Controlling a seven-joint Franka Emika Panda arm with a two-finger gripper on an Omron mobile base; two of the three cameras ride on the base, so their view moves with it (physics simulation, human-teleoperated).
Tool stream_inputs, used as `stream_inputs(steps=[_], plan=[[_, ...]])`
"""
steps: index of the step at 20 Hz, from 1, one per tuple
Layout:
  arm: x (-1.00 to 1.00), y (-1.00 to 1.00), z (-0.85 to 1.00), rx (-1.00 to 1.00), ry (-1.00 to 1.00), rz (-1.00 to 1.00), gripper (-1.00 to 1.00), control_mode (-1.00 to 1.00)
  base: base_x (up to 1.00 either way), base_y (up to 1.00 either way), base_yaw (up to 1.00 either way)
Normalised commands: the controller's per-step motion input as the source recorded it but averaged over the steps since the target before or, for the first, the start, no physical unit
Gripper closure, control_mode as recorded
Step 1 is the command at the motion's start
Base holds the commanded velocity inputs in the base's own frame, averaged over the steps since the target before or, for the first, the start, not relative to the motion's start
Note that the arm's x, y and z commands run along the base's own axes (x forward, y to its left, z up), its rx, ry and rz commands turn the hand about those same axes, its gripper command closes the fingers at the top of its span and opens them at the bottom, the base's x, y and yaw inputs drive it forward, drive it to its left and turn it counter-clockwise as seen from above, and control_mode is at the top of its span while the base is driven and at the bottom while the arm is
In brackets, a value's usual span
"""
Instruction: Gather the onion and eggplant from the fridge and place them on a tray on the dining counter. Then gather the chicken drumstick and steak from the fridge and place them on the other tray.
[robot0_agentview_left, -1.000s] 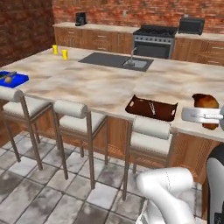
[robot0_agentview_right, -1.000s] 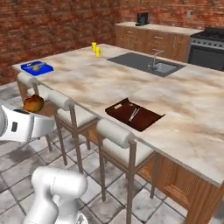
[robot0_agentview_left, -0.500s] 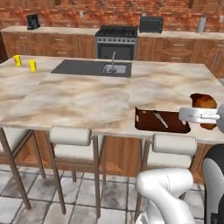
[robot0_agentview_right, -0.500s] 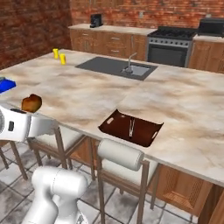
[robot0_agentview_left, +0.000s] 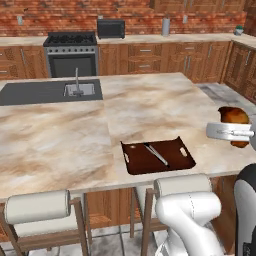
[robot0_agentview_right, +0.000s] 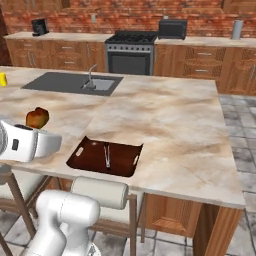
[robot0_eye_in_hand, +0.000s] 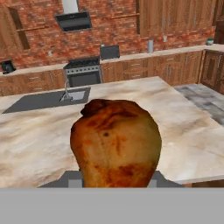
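Carrying the chicken drumstick (robot0_eye_in_hand: 116, 144) clamped in the pincer (robot0_agentview_left: 235, 131): in the hand view, golden-brown meat bulging up right in front of the lens, hiding the finger tips, so grip judged from the way the lump hangs in mid-air against the hand in both base views. In the left base view, drumstick (robot0_agentview_left: 235, 120) at about three o'clock, held above the desk (robot0_agentview_left: 150, 110) edge, apart from the stone. In the right base view, same lump (robot0_agentview_right: 37, 117) at about nine o'clock, just past the white wrist.

Dark brown tray (robot0_agentview_left: 158, 156) lying at the near edge of the desk, close to six o'clock in the left base view, above the stool (robot0_agentview_left: 182, 186); in the right base view, tray (robot0_agentview_right: 106, 156) toward seven o'clock. Slim metal utensil (robot0_agentview_left: 156, 153) resting diagonally inside, probably left there as clutter. No meat on the tray yet.

Held high and level, likely to clear the raised rim and to keep the meat from brushing the stone while approaching. Tray placed at the desk's near edge, so within easy reach from the stool side.

Likely step in hand: bringing the drumstick over the tray; lowering and release not yet done. Steak fetch apparently outstanding. Sink (robot0_agentview_left: 80, 90) well apart, toward eleven o'clock, not involved.
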Motion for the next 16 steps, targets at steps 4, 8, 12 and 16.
stream_inputs(steps=[4, 8, 12, 16], plan=[[0.25, 0.08, -0.01, -0.01, 0.02, -0.07, 1.0, -1.0, 0.73, 0.09, -0.29], [0.89, 0.43, -0.27, -0.15, 0.17, -0.18, 1.0, -1.0, 0.0, 0.0, 0.0], [0.94, 0.42, -0.7, -0.11, 0.35, -0.05, 1.0, -1.0, 0.0, 0.0, 0.0], [0.99, 0.32, -0.74, 0.0, 0.33, 0.0, 1.0, -1.0, 0.0, 0.0, 0.0]])
